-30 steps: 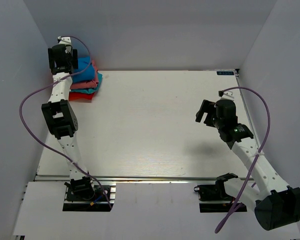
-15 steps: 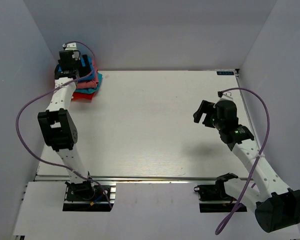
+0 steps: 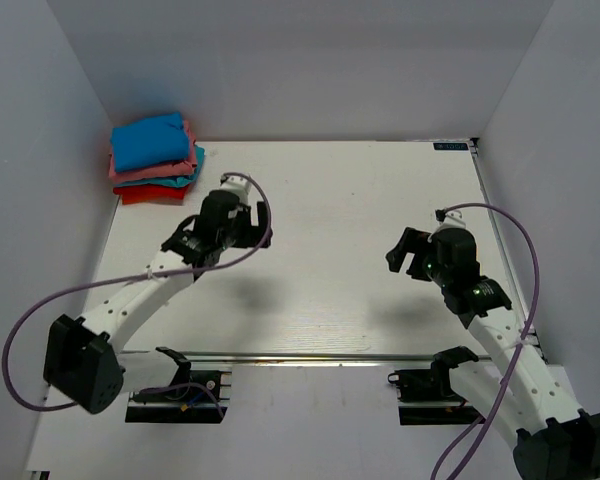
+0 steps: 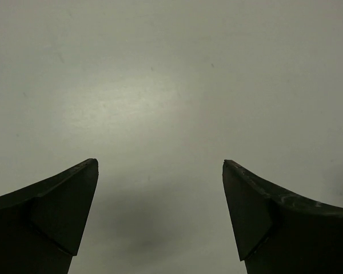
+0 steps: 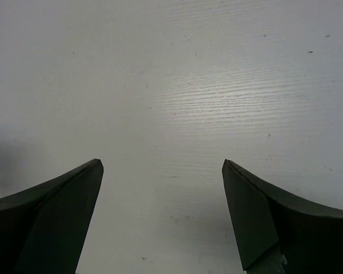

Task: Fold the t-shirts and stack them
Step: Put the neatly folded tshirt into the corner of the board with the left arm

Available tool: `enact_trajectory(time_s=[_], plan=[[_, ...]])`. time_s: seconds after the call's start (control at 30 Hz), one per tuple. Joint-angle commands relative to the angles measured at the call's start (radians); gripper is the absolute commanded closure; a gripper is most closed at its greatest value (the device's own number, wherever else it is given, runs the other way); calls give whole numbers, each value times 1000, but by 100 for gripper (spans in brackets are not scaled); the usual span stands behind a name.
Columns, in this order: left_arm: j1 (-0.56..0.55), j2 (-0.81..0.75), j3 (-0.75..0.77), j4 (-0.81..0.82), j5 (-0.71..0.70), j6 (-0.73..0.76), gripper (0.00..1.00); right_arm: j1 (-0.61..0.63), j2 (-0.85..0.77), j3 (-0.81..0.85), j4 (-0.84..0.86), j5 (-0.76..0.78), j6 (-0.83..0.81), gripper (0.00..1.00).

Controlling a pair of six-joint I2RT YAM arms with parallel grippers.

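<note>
The folded royal-blue t-shirt [image 3: 151, 140] lies on top of the pile at the table's far left corner, over the salmon-pink [image 3: 165, 170], teal [image 3: 187, 176] and red [image 3: 152, 194] ones. My left gripper [image 3: 187, 240] is open and empty over the bare table, well in front of and to the right of the pile. In the left wrist view [image 4: 160, 171] only white tabletop shows between its fingers. My right gripper [image 3: 408, 250] is open and empty over the right half of the table. The right wrist view [image 5: 162, 168] shows only tabletop.
The white table [image 3: 320, 250] sits between grey walls on the left, back and right. A purple cable [image 3: 40, 315] loops off the left arm, another [image 3: 515, 225] arcs off the right arm. The arm bases [image 3: 175, 385] stand at the near edge.
My left arm has drawn back from the pile at the far left corner to mid-table, leaving the blue t-shirt on top. My right gripper has barely moved.
</note>
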State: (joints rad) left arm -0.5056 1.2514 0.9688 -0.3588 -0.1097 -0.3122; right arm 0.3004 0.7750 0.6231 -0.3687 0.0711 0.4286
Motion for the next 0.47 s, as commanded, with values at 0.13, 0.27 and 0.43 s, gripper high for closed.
enact_trajectory(time_s=[0.13,0.27,0.43], plan=[[-162,-162,-105,6,-149,-84,0,-4,-80,-72,-29,1,39,10],[-203,-188,-91,-32,-203,-93,0,-9,-128,-97,-36,10,52,10],[-234,-224,-114,-9,-241,-93,0,-4,-172,-108,-39,-10,36,10]])
